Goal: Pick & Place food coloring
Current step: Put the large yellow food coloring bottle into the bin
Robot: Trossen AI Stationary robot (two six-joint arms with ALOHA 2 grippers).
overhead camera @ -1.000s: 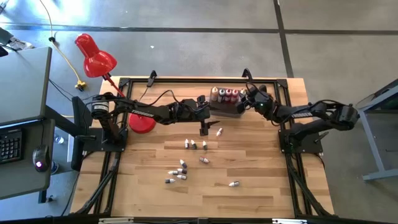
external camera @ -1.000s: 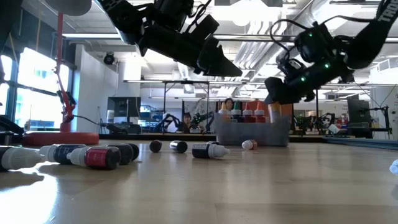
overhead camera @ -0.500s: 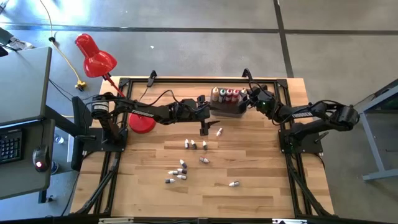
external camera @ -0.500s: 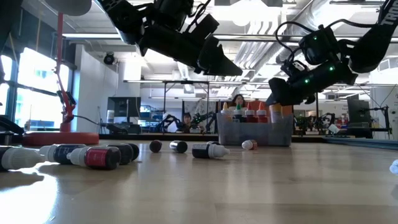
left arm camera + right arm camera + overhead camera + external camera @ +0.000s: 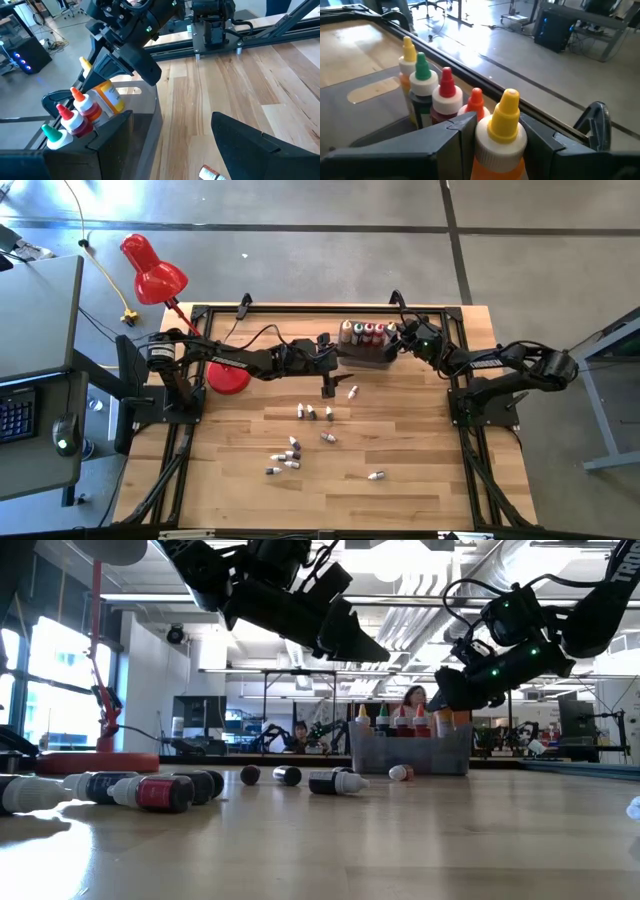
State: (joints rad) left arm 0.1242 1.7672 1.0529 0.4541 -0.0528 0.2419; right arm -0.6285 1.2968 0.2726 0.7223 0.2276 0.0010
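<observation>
Right gripper [image 5: 492, 145], angled over tub [image 5: 365, 355], clamps yellow-capped bottle [image 5: 502, 135]; left gripper [image 5: 327, 385] open.

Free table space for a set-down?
Bare table right of the small bottles, around a lone bottle; also the front edge. Crowded by the tub, where both grippers work.

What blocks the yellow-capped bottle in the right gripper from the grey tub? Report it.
Nothing visible. The right gripper holds the yellow-capped bottle at the grey tub's end, beside the standing orange-capped bottle.
</observation>
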